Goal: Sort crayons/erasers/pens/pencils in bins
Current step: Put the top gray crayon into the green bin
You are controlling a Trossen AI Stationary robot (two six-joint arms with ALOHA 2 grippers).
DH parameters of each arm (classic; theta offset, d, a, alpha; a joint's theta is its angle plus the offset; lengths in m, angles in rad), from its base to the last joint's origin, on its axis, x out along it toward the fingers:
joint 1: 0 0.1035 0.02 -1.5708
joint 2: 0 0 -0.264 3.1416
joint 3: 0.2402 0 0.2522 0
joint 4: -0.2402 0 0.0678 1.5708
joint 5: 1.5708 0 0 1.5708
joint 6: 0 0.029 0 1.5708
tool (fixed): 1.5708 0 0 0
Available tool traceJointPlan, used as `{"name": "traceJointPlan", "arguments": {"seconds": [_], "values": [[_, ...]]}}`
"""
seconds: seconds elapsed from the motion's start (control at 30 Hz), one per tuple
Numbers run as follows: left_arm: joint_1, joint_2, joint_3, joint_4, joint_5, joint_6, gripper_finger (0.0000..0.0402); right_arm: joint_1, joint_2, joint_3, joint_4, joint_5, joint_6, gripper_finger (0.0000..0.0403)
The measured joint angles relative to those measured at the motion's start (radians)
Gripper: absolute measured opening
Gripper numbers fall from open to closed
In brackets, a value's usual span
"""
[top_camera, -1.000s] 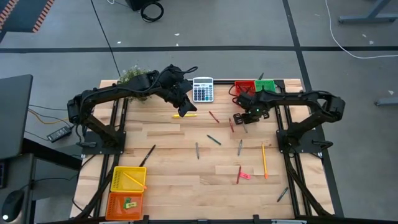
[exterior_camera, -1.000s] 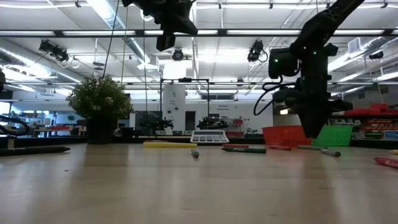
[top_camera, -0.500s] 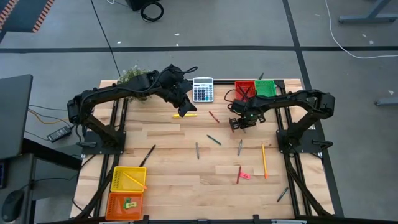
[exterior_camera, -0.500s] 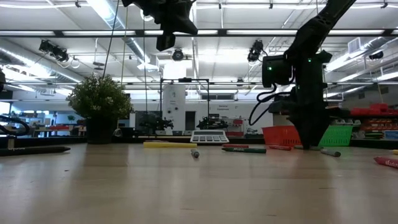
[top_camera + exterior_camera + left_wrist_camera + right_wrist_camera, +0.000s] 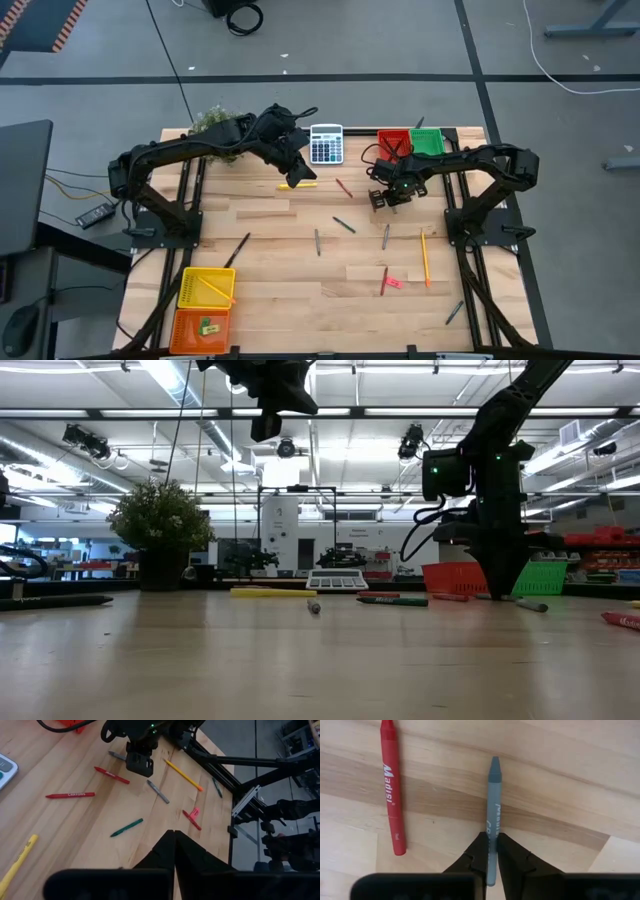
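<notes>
My right gripper [image 5: 491, 851] points straight down at the table's far right and is shut on a grey crayon [image 5: 492, 805] that lies flat on the wood. Beside it lies a red crayon [image 5: 391, 785]. My left gripper [image 5: 297, 178] hangs shut and holds nothing, high above the yellow pen [image 5: 298, 184] near the calculator. Red bin [image 5: 392, 141] and green bin [image 5: 428, 140] stand at the far right edge. Yellow bin [image 5: 205, 287] and orange bin [image 5: 203, 325] stand at the near left corner. My right gripper pinches the grey crayon's two long sides [image 5: 492, 837] between its two fingers, on the half toward its blunt end. The fingers come from above, pointing down, and lie across the crayon. The crayon lies flat on the table with its pointed end [image 5: 494, 762] sticking out past the fingers.
Loose on the wood lie a red crayon [image 5: 70, 795], a green crayon [image 5: 126, 827], a grey stick [image 5: 157, 791], a pencil [image 5: 184, 774], a pink eraser [image 5: 195, 812] and a black pen [image 5: 237, 250]. A calculator [image 5: 326, 144] and a potted plant [image 5: 212, 122] stand at the far edge.
My right gripper has sunk to the table top and shifted a little toward the table's left and near side, so that it now stands over the grey crayon. The crayons have stayed where they were.
</notes>
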Motion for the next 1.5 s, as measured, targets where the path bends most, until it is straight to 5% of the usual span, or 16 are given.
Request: {"name": "traceJointPlan", "arguments": {"seconds": [0.5,1.0,1.17,1.5], "values": [[0.000,0.000,0.000,0.000,0.001,0.018,0.0019,-0.016,-0.043,0.058,-0.072,-0.014,-0.032,0.0040],[0.000,0.000,0.000,0.000,0.000,0.021,0.0022,-0.124,-0.045,0.385,-0.447,0.048,-0.310,0.0040],[0.000,0.000,0.000,0.000,0.000,0.023,0.0010,-0.236,-0.047,0.485,-0.539,0.124,-0.417,0.0040],[0.000,0.000,0.000,0.001,0.000,0.052,0.0027,-0.559,-0.047,0.481,-0.514,0.157,-0.608,0.0040]]}}
